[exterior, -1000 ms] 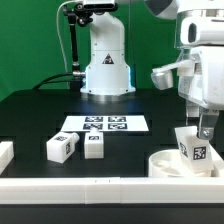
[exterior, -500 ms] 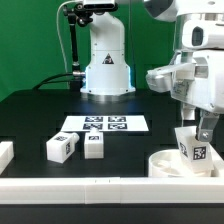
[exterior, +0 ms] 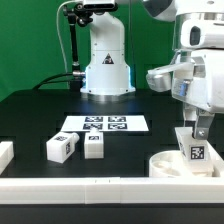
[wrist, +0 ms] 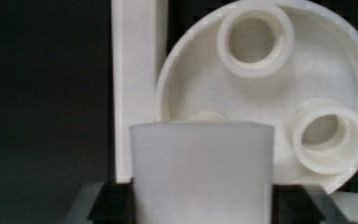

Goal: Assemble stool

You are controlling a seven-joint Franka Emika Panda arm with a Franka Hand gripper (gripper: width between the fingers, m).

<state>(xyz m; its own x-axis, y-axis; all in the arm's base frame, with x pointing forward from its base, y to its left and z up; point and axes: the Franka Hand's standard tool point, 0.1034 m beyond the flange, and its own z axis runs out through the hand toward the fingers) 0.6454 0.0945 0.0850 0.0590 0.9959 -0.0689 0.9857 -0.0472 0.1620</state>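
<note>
My gripper [exterior: 195, 128] is shut on a white stool leg [exterior: 193, 146] with a tag on its side and holds it upright over the round white seat [exterior: 170, 162] at the front of the exterior view's right. In the wrist view the leg [wrist: 197, 165] fills the space between my dark fingers [wrist: 101, 203], and the seat [wrist: 274, 90] lies beyond it with two round sockets showing. Two more tagged legs [exterior: 60, 148] [exterior: 93, 145] lie on the black table at the exterior view's left.
The marker board [exterior: 103, 125] lies mid-table. A long white rail [exterior: 70, 190] runs along the front edge, and a white block [exterior: 5, 154] sits at the far left. The robot base [exterior: 106, 70] stands behind.
The gripper has closed on the leg, and the leg now hangs straighter.
</note>
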